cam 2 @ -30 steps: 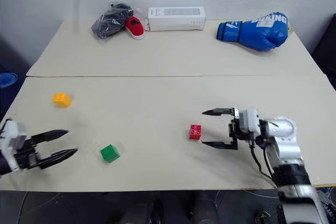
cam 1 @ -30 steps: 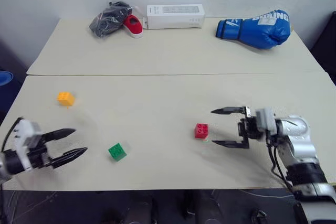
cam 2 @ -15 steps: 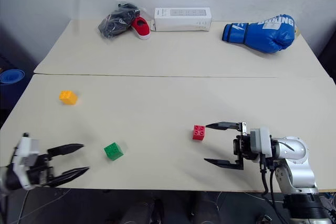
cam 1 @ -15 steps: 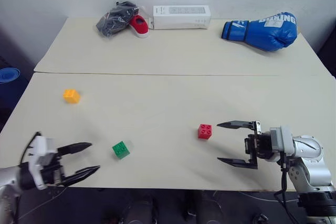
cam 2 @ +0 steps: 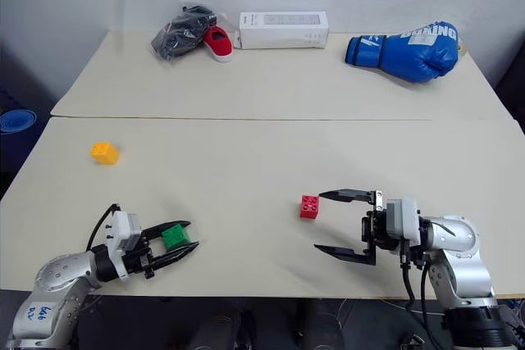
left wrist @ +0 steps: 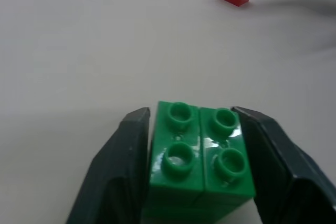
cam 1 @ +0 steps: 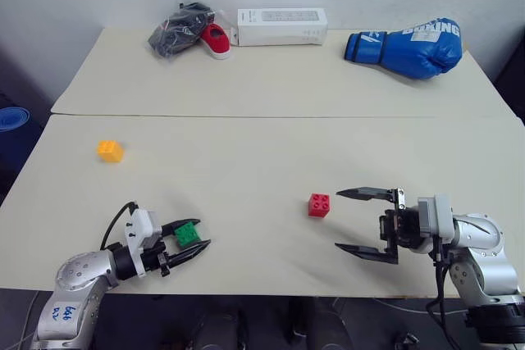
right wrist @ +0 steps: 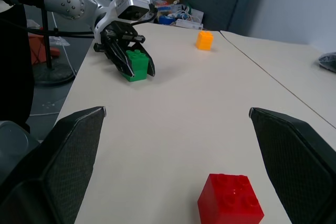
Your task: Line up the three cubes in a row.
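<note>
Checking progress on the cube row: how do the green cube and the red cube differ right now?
The green cube sits clamped between the left tool's fingers; the red cube stands free, just off the open right tool. Green lies near the table's left front, red nearer the middle. Both are small studded blocks resting upright on the table.

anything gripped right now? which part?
Left gripper is shut on the green cube, one finger on each of two opposite side faces, studs up. Right gripper is open, empty, beside the red cube.
</note>
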